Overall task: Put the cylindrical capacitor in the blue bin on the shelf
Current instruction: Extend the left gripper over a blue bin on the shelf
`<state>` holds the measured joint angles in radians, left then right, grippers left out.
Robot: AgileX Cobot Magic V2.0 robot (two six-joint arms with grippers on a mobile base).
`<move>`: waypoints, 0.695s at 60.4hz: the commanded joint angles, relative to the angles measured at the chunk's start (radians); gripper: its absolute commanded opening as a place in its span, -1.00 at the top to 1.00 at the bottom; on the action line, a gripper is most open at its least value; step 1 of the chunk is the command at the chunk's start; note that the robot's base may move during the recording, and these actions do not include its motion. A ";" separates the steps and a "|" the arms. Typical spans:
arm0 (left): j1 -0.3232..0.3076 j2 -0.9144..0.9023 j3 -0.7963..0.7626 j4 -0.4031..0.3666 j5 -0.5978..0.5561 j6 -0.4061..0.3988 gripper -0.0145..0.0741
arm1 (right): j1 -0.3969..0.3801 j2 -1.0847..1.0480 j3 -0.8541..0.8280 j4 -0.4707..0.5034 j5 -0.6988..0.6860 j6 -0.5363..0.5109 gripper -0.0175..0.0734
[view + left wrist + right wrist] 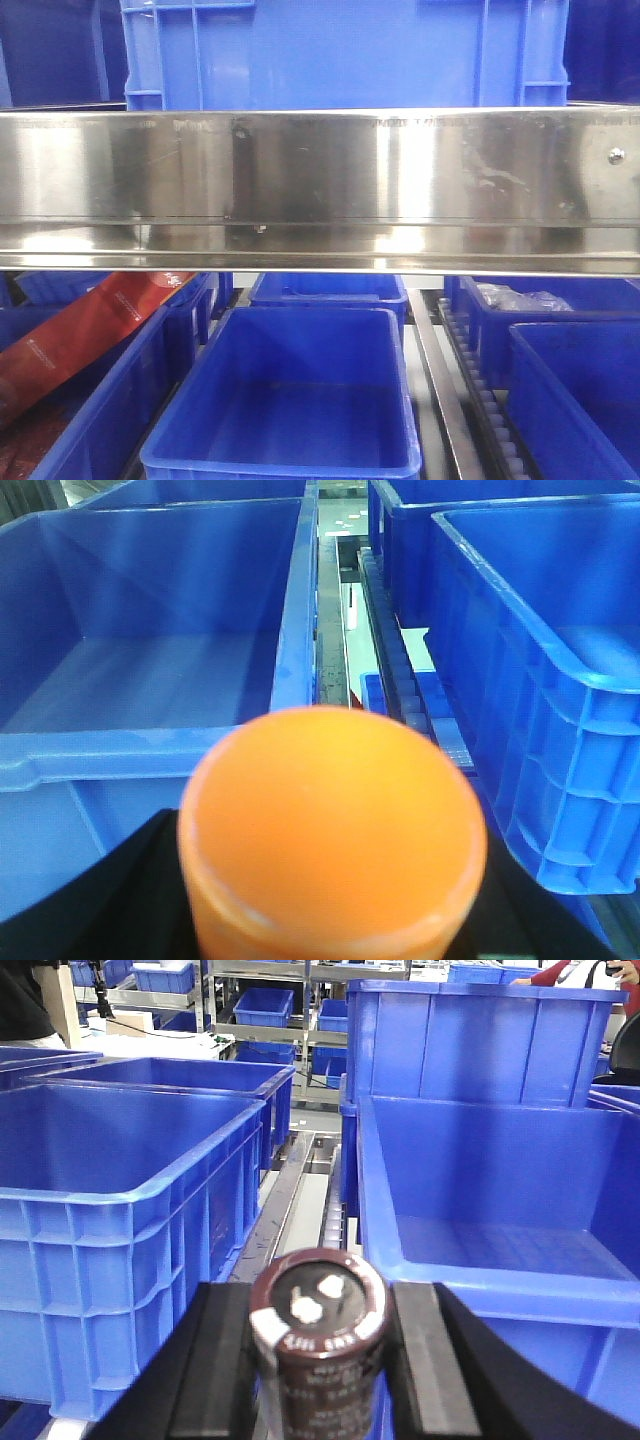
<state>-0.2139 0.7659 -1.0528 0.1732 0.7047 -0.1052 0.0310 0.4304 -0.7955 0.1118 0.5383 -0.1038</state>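
- Right gripper (320,1345) is closed down on the cylindrical capacitor (318,1305). Its black fingers (225,1360) press both sides, and the part stands upright with its terminals up.
- The capacitor hangs over the near end of the roller track (300,1190) and is not yet above any bin.
- Just right of the track lies an open blue bin (500,1200) with a bare floor, which looks like the nearest target. Left of the track stands a second bin (120,1180).
- Done well, this step likely means moving right off the track until the part is fully past the bin's near rim. Lower it inside before the fingers part. A release over the rim could send the cylinder rolling into the track gap.
- Left gripper (330,890) appears clasped on an orange cylinder (330,820) and is best kept parked.
- Above the track, the shelf (320,180) shows its steel front rail (480,200). Mind it when lifting.
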 commanded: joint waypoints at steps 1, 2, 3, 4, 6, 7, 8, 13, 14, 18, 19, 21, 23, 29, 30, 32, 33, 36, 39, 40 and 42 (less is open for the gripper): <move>-0.006 -0.005 -0.006 -0.003 -0.019 0.001 0.92 | 0.001 -0.003 -0.003 -0.004 -0.022 0.001 0.97; -0.006 -0.005 -0.006 -0.003 -0.019 0.001 0.92 | 0.001 -0.003 -0.003 -0.004 -0.022 0.001 0.97; -0.006 -0.005 -0.006 -0.003 -0.019 0.001 0.92 | 0.001 -0.003 -0.003 -0.004 -0.022 0.001 0.97; -0.006 -0.005 -0.006 -0.003 -0.019 0.001 0.92 | 0.001 -0.003 -0.003 -0.004 -0.022 0.001 0.97; -0.006 -0.005 -0.006 -0.003 -0.019 0.001 0.92 | 0.001 -0.003 -0.003 -0.004 -0.022 0.001 0.97; -0.006 -0.005 -0.006 -0.003 -0.019 0.001 0.92 | 0.001 -0.003 -0.003 -0.004 -0.022 0.001 0.97; -0.006 -0.005 -0.006 -0.003 -0.019 0.001 0.92 | 0.001 -0.003 -0.003 -0.004 -0.022 0.001 0.97; -0.006 -0.005 -0.006 -0.003 -0.019 0.001 0.92 | 0.001 -0.003 -0.003 -0.004 -0.022 0.001 0.97; -0.006 -0.005 -0.006 -0.003 -0.019 0.001 0.92 | 0.001 -0.003 -0.003 -0.004 -0.022 0.001 0.97; -0.006 -0.005 -0.006 -0.003 -0.019 0.001 0.92 | 0.001 -0.003 -0.003 -0.004 -0.022 0.001 0.97; -0.006 -0.005 -0.006 -0.003 -0.019 0.001 0.92 | 0.001 -0.003 -0.003 -0.004 -0.022 0.001 0.97; -0.006 -0.005 -0.006 -0.003 -0.019 0.001 0.92 | 0.001 -0.003 -0.003 -0.004 -0.022 0.001 0.97; -0.006 -0.005 -0.006 -0.003 -0.019 0.001 0.92 | 0.001 -0.003 -0.003 -0.004 -0.022 0.001 0.97; -0.006 -0.005 -0.006 -0.003 -0.019 0.001 0.92 | 0.001 -0.003 -0.003 -0.004 -0.022 0.001 0.97; -0.006 -0.005 -0.006 -0.003 -0.019 0.001 0.92 | 0.001 -0.003 -0.003 -0.004 -0.022 0.001 0.97; -0.006 -0.005 -0.006 -0.003 -0.019 0.001 0.92 | 0.001 -0.003 -0.003 -0.004 -0.022 0.001 0.97; -0.006 -0.005 -0.006 -0.003 -0.019 0.001 0.92 | 0.001 -0.003 -0.003 -0.004 -0.022 0.001 0.97; -0.006 -0.005 -0.006 -0.003 -0.019 0.001 0.92 | 0.001 -0.003 -0.003 -0.004 -0.022 0.001 0.97; -0.006 -0.005 -0.006 -0.003 -0.019 0.001 0.92 | 0.001 -0.003 -0.003 -0.004 -0.022 0.001 0.97; -0.006 -0.005 -0.006 -0.003 -0.019 0.001 0.92 | 0.001 -0.003 -0.003 -0.004 -0.022 0.001 0.97; -0.006 -0.005 -0.006 -0.003 -0.019 0.001 0.92 | 0.001 -0.003 -0.003 -0.004 -0.022 0.001 0.97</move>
<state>-0.2139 0.7659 -1.0528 0.1732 0.7047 -0.1052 0.0310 0.4304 -0.7955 0.1118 0.5383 -0.1038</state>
